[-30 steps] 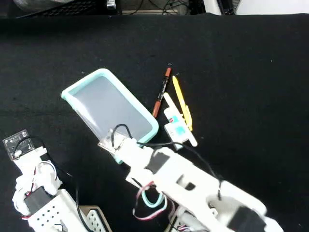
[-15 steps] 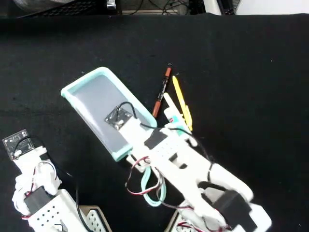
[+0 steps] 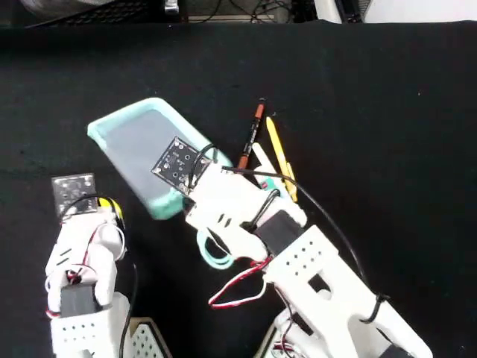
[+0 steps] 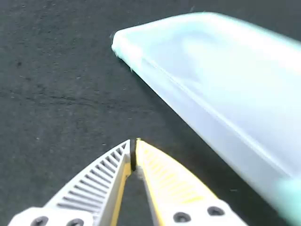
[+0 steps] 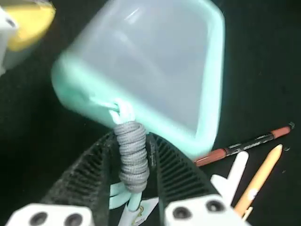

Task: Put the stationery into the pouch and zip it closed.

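Black fabric worktop [image 3: 387,112]. A flat, translucent pouch [image 3: 130,145] with mint edging lies near its centre. The right gripper [image 5: 130,140] pinches the grey ribbed zip cord [image 5: 130,157]. The left gripper [image 4: 134,148] is pressed together. Slim pens [image 3: 250,143] lie beside the pouch.

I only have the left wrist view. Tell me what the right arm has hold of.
Observer: The right gripper has its fingers shut on the grey pull at the edge of the pouch.
Operator: Report where the stationery is.
Observer: On the table beside the pouch: a red pen and a yellow pen, both outside it.
Operator: Place my arm against them.
Observer: The pouch lies between the left gripper and those pens.
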Controlling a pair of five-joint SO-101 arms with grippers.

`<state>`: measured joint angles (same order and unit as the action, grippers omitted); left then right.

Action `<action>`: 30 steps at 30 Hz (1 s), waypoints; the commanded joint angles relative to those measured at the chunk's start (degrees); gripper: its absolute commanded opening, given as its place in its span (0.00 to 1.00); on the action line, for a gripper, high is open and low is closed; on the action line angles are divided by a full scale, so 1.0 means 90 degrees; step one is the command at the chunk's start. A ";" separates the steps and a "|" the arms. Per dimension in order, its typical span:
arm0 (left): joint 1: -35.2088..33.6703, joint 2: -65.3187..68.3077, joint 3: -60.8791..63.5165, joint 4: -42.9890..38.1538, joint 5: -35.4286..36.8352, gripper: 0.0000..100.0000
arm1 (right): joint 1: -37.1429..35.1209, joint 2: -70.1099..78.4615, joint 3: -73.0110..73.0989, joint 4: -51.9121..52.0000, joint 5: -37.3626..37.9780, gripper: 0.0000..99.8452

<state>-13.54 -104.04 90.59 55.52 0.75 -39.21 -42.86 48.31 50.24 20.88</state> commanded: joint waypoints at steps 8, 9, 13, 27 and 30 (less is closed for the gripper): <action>0.0230 -0.0039 -0.1167 0.1534 0.1133 0.24 | 0.0059 -0.0181 -0.0347 -0.0039 0.0039 0.01; 0.0239 -0.0039 -0.1128 0.1534 0.1133 0.23 | 0.0059 -0.0190 -0.0347 -0.0039 0.0039 0.01; 0.0737 -0.0039 -0.1070 0.1534 0.1162 0.22 | 0.0059 -0.0200 -0.0396 -0.0117 -0.0147 0.01; 0.2593 -0.0010 -0.0630 0.0274 0.1123 0.23 | 0.0059 -0.0210 -0.0347 -0.0176 -0.0274 0.01; 0.2584 -0.0020 -0.0611 0.0469 0.1123 0.23 | 0.0059 -0.0210 -0.0347 -0.0176 -0.0274 0.01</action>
<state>8.70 -104.31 85.58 59.21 10.77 -38.95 -42.95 48.04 49.71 19.12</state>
